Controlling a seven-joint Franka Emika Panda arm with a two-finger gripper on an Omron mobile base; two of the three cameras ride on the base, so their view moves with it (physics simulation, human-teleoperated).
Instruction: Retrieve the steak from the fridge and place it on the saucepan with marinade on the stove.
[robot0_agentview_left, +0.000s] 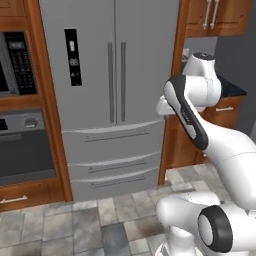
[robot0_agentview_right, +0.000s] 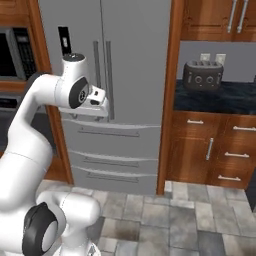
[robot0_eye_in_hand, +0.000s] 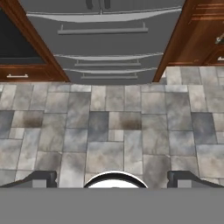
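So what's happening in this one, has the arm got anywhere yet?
Not really. The white arm is raised in front of the fridge, whose two doors and lower drawers are all shut. The gripper points down at the tiled floor with its fingertips spread wide and nothing between them. It has not touched the door handles yet. A toaster sits on the counter to the right.
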